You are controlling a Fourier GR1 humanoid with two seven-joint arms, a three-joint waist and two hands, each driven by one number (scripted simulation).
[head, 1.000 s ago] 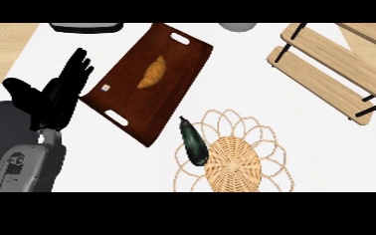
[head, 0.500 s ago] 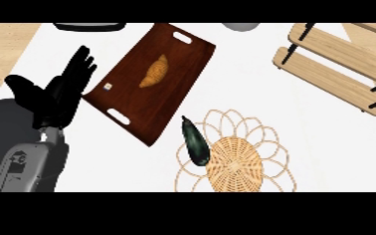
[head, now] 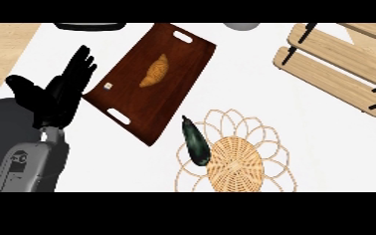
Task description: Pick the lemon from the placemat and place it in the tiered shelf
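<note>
Left hand (head: pixel 62 92) is spread open holding nothing, so I'd swing it right and down toward the dark object (head: pixel 195 142) on the placemat (head: pixel 253 129).

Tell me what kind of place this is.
Likely a kitchen counter: a white top carrying a wooden serving tray with a croissant, a woven placemat, and a slatted wooden shelf.

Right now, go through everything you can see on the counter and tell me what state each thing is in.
Left robot hand: open, fingers up, resting left of the tray.
Right robot hand: not in view.
Dark green vegetable: lying on the placemat's left edge.
Woven placemat: flat.
Wooden tray: flat, holding a croissant.
Tiered shelf: nothing visible on it.
</note>
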